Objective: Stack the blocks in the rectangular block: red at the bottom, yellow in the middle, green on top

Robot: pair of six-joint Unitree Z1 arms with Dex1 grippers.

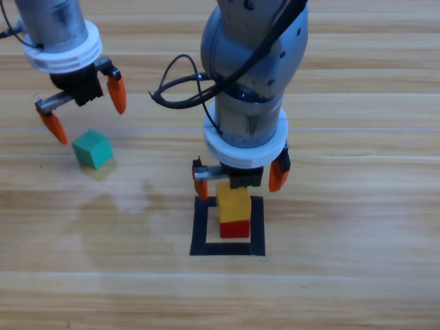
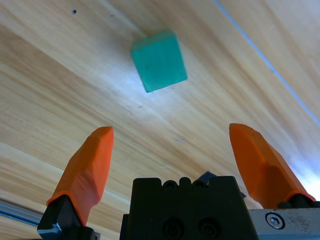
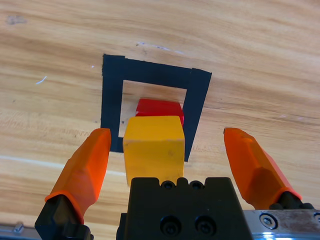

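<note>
Yellow cube point(image 1: 234, 203) sits on the red cube point(image 1: 234, 229) inside the black tape square point(image 1: 201, 227) on the desk point(image 1: 357, 206). Right hand point(image 1: 240, 177) is directly over the stack, jaws spread wide either side of the yellow cube, not touching it, gripping nothing. Left hand point(image 1: 84, 106) is near the green cube point(image 1: 92, 149) at left, wide open and empty, the cube lying apart on the desk.

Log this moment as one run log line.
yellow on red inside tape square | right gripper open above stack | left gripper open near green
</note>
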